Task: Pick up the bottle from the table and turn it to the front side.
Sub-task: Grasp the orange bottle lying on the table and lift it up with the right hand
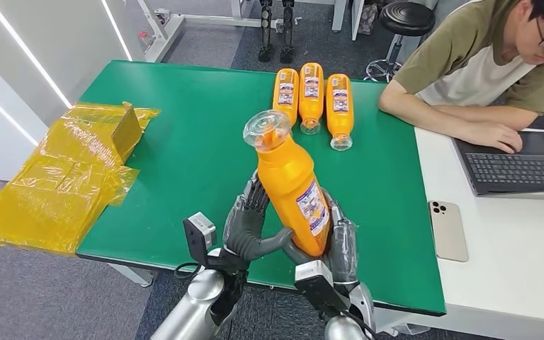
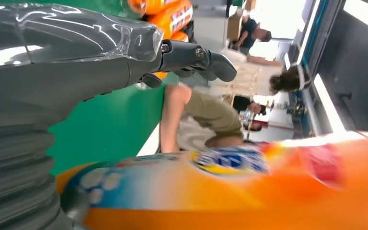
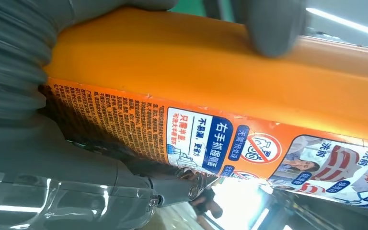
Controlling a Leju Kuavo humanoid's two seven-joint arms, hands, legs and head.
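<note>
An orange bottle with a clear cap is held tilted above the near edge of the green table, cap pointing up and away from me. My right hand grips its lower body from the right; in the right wrist view the fingers wrap over the orange bottle, whose printed label faces the camera. My left hand stands beside the bottle on its left, fingers straight, thumb touching the bottle's low end. In the left wrist view the fingers stay apart from the bottle.
Three more orange bottles lie side by side at the table's far middle. Yellow plastic wrapping hangs over the left edge. A person sits at the right with a laptop and a phone on a white table.
</note>
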